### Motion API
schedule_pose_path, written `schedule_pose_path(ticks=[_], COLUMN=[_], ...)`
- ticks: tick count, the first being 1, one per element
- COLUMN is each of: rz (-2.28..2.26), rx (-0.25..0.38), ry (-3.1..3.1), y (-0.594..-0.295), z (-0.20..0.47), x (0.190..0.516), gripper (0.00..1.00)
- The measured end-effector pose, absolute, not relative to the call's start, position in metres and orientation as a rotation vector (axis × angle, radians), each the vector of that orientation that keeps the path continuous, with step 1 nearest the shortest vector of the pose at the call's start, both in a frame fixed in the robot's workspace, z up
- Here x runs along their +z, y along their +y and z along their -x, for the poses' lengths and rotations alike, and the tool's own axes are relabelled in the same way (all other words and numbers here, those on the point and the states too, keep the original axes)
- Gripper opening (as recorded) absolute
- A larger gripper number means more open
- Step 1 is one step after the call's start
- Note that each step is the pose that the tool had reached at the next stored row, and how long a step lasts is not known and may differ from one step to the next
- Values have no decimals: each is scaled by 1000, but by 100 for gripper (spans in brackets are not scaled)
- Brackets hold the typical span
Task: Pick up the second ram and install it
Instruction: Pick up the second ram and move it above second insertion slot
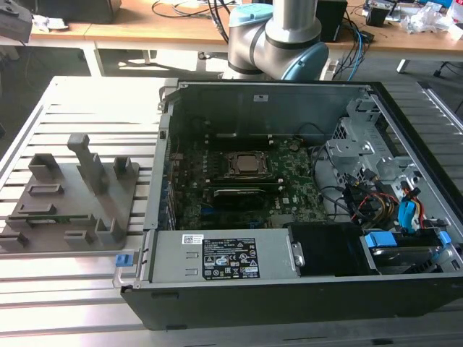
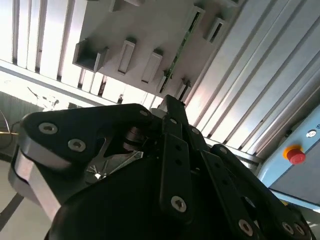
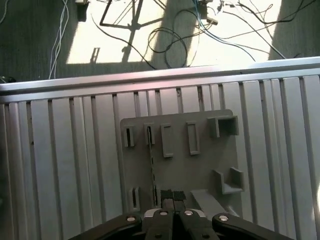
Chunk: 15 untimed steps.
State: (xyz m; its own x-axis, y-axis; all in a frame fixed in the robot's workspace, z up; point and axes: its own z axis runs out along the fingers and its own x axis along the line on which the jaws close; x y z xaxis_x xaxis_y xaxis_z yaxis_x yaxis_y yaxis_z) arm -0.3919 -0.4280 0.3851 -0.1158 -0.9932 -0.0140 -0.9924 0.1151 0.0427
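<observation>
The gripper (image 3: 173, 196) is nearest to me in both wrist views. Its fingertips are pressed together with nothing between them. It hangs over the grey fixture plate (image 3: 200, 170), and its tip lines up just beside one end of the second ram (image 3: 151, 165) without touching it.

That thin green stick stands on its long edge in a narrow slot of the plate, running from one edge of the plate toward the opposite one. Empty slots lie alongside it.

In the exterior view, the plate sits on the slatted aluminium worktop (image 1: 72, 289), close to the worktop's edge at the exterior view's left. The second ram (image 1: 58, 217) lies low along the plate's near edge, and taller grey holders (image 1: 90, 163) stand behind it.

Just beside the plate, toward the exterior view's right, is the open computer case (image 1: 289, 303). The power supply (image 1: 224, 256) runs along its near wall. Past that is the green motherboard (image 1: 296, 199), which carries a black oblong module (image 1: 239, 194). The metal-framed CPU socket (image 1: 249, 165) sits just behind the module. Coloured cables (image 1: 405, 210) fill the case's near corner at the exterior view's right.

Behind the case's far wall rises the arm's base (image 1: 275, 36). Wooden desks (image 1: 145, 25) strewn with wires stand beyond it.
</observation>
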Motion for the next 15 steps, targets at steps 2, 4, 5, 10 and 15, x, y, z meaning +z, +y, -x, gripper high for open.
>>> schedule_pose_path(ticks=[2,4,5,10,15], rz=[-2014,-2001,-2000,-1999,-1998], rx=[-65,-65,-65,-65,-65], ry=[-2389,-2400,-2400,-2401,-2402], y=[-428,-428,-428,-428,-428], z=[392,392,392,392,392], x=[385,385,385,385,385], gripper=[11,11,11,24,30])
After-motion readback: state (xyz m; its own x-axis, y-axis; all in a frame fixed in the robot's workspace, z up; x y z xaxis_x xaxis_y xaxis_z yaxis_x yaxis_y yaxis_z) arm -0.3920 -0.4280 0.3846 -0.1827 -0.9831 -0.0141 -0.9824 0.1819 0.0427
